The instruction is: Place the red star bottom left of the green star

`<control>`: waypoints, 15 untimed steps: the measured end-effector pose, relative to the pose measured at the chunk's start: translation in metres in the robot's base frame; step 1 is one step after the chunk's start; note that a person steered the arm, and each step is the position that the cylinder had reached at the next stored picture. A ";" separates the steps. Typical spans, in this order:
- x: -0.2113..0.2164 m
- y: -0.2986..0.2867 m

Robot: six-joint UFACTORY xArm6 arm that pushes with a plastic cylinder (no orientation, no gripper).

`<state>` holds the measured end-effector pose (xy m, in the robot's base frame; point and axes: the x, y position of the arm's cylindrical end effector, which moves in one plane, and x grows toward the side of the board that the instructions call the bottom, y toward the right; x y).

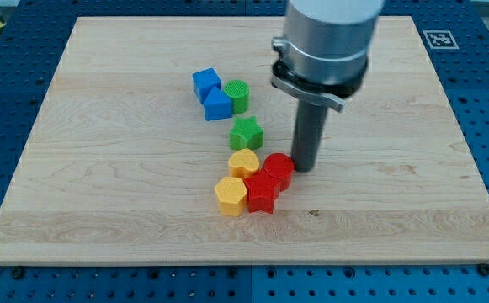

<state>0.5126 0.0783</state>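
The red star [260,193] lies near the board's middle, below and slightly right of the green star [246,132]. A red round block [279,169] touches the red star at its upper right. A yellow heart-like block [244,162] sits between the green star and the red star. A yellow hexagon [231,195] touches the red star's left side. My tip [305,166] rests on the board just right of the red round block, close to or touching it.
Two blue blocks [212,93] and a green round block [236,95] cluster above the green star. The wooden board [101,168] lies on a blue perforated table. A fiducial marker [436,38] sits at the board's top right corner.
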 end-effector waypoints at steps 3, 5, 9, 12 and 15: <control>0.007 0.000; 0.038 -0.005; 0.025 -0.025; 0.063 -0.025; 0.086 -0.044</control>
<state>0.5988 0.0344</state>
